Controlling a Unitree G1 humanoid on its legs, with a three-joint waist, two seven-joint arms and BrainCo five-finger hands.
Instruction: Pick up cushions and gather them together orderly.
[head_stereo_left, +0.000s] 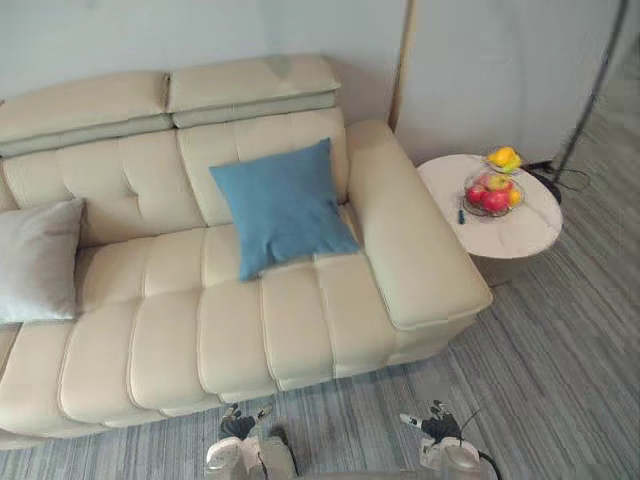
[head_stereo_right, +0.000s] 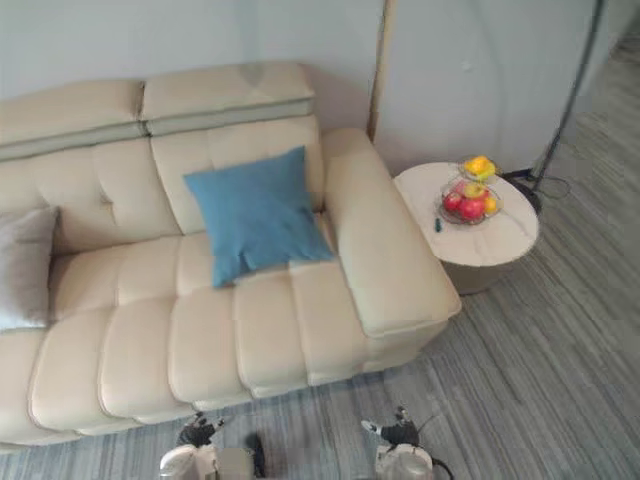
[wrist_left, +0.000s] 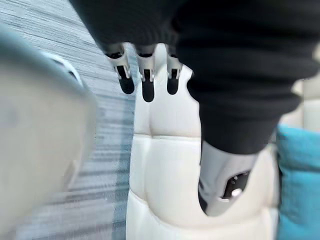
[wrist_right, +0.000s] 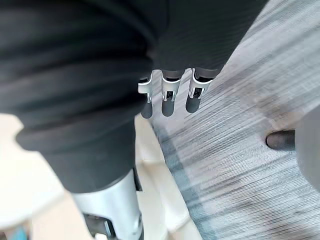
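A blue cushion (head_stereo_left: 285, 205) leans against the backrest of the cream sofa (head_stereo_left: 170, 340), near its right armrest. At the sofa's far left a grey cushion (head_stereo_left: 38, 260) is propped against the backrest. Both hands hang low over the carpet in front of the sofa, well short of either cushion. My left hand (head_stereo_left: 238, 425) is open with straight fingers (wrist_left: 146, 82) and holds nothing; past it lie the seat edge and a strip of the blue cushion (wrist_left: 300, 180). My right hand (head_stereo_left: 435, 422) is open too, its fingers (wrist_right: 170, 97) straight above the floor.
A round white side table (head_stereo_left: 520, 235) stands right of the armrest and carries a wire bowl of fruit (head_stereo_left: 493, 190). A thin lamp pole (head_stereo_left: 590, 100) rises behind it. Grey striped carpet (head_stereo_left: 560, 380) covers the floor in front.
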